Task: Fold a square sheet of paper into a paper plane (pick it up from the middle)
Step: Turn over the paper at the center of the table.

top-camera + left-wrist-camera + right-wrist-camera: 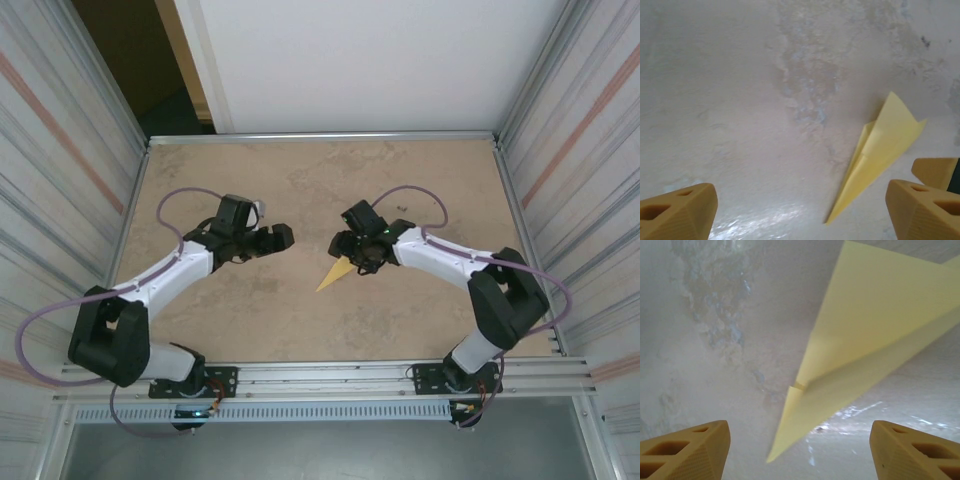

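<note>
The paper plane (336,274) lies flat on the beige, mottled counter (300,180), just off the counter's middle toward 5 o'clock in the top view, its sharp nose aimed at 7 o'clock and its wide tail end at 1 o'clock, partly under the right gripper (353,254). That gripper hangs over the tail with its jaws spread; in the right wrist view its two tan fingers (685,450) stand far apart at the bottom corners, the right gripper (800,450) clasping nothing, and the pale-yellow paper plane (865,340) lies on the counter beyond them, nose toward 7 o'clock, its wide end running off at 1 o'clock, a small notch showing where the folded layers meet along one edge. The left gripper (283,238) sits at 10 o'clock from the plane in the top view, apart from it and pointing toward 3 o'clock. In the left wrist view its tan fingers (680,210) are likewise spread wide and empty, the left gripper (805,210) over bare counter, and the paper plane (875,155) lies at 4 o'clock in that view, near the right-hand finger, nose down toward 7 o'clock, the centre crease running its length. Purple cables (180,200) loop from both arms over the counter, and ribbed metal walls (60,150) stand at 9 and 3 o'clock
</note>
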Controlling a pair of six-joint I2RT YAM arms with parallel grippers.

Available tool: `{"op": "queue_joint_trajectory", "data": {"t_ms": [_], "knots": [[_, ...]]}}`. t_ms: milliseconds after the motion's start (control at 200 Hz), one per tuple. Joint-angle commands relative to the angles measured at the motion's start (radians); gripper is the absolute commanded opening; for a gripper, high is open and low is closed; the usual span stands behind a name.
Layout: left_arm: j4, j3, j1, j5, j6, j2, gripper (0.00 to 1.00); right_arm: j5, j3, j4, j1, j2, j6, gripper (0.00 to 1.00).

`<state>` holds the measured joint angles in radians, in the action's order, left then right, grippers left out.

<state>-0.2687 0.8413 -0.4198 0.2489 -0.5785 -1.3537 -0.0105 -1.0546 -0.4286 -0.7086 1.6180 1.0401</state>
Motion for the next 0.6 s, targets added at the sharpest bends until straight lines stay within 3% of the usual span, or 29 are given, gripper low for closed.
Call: {"op": "queue_joint_trajectory", "data": {"t_ms": [0,316,596], "knots": [[-0.030,-0.028,0.009,-0.075,0.053,0.052,0.90,-0.122,-0.062,-0.111,-0.012,0.064,0.120,0.73],[-0.016,-0.049,0.024,-0.058,0.071,0.035,0.91,-0.133,-0.106,-0.189,-0.028,0.146,0.222,0.62],[-0.007,-0.038,0.025,-0.038,0.065,0.012,0.91,-0.170,-0.074,-0.219,-0.030,0.101,0.268,0.52]]}}
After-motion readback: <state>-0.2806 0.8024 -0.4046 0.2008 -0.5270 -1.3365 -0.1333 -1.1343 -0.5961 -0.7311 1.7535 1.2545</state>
